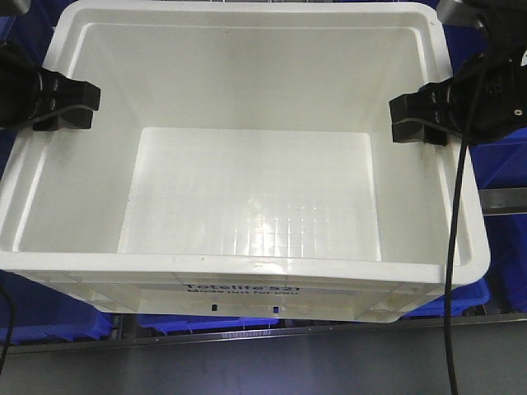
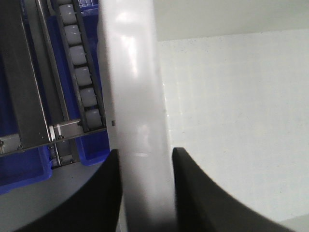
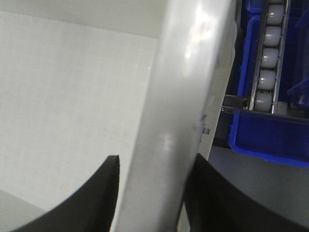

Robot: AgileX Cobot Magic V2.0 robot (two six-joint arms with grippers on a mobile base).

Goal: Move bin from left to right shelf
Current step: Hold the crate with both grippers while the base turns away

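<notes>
Spanning the front view almost edge to edge, the white bin (image 1: 247, 267) lay empty and open-topped with its long axis running left to right, printed side facing the robot, over blue bins (image 1: 49, 325). Whether it rested on them or hung clear could not be told. Both short end walls were taken. The left tool (image 1: 70, 107) straddled the left rim, one finger inside and one outside, clenched on the bin (image 2: 140, 96) with a roller track (image 2: 79, 72) beyond it. The right tool (image 1: 420, 119) gripped the opposite rim (image 3: 155, 159) likewise. Judgement: the bin sat between the arms, equally near both, so a rightward carry calls for both arms to travel together along that long axis.
</notes>
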